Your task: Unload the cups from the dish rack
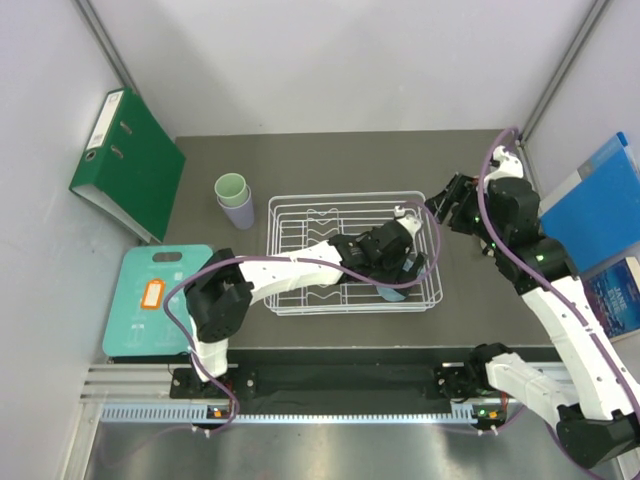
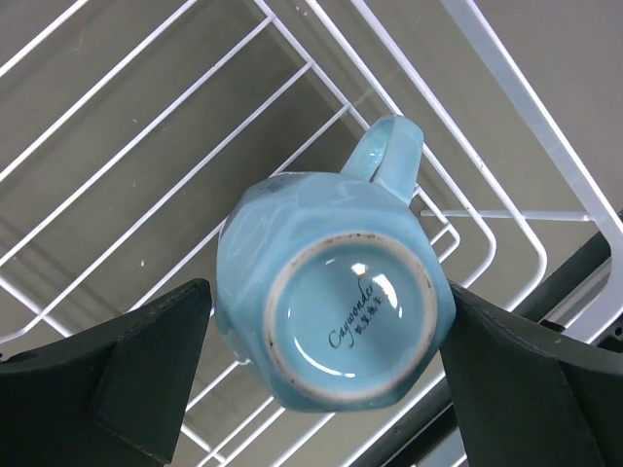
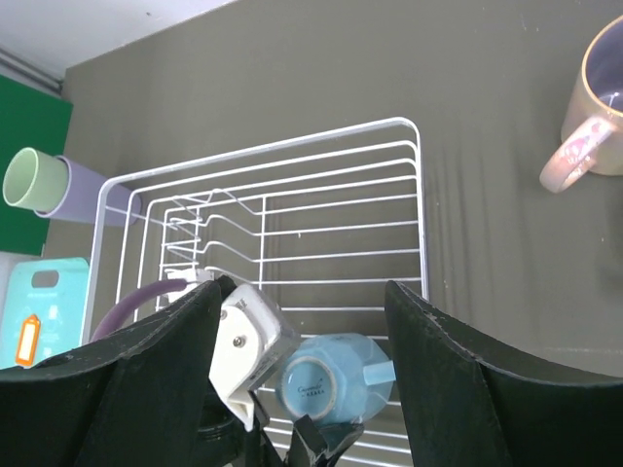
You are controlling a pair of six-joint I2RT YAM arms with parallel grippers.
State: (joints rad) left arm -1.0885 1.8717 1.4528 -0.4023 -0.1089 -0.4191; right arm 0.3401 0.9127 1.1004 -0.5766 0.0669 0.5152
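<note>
Status: one cup left in the rack [image 1: 350, 197]. The blue cup [image 2: 341, 321] stands upside down at the rack's near-right corner, foot ring up and handle pointing at the right rim. Three cups are out on the table. A mint cup [image 1: 231, 186] is nested in a lavender cup [image 1: 238, 212] just off the rack's far-left corner, and a cream mug [image 3: 596, 97] with a pink handle stands beyond the rack's far-right corner.

Left gripper [image 2: 329, 287]: inside the rack, with one finger on each side of the blue cup's body. The right-hand finger appears to meet the wall and the left-hand one sits just beside it. They are not clamped.

Right gripper [image 3: 302, 292]: above the rack's right side, fingers wide apart, holding nothing.

Handling assessment:
- The blue cup looks like glazed ceramic — rigid, smooth, likely slippery, and prone to chipping against the wires or the table.
- It is probably light for its size, so moderate pressure should hold it.
- The body is faceted, so flat opposite faces give the pads better seating than the corners.
- The present line across the body, clear of the handle, looks suitable. A grip by the handle alone would let the cup swing.
- The main risk is the cup twisting or sliding out on the lift, or the rim catching the rack's side wires on the way out.
</note>
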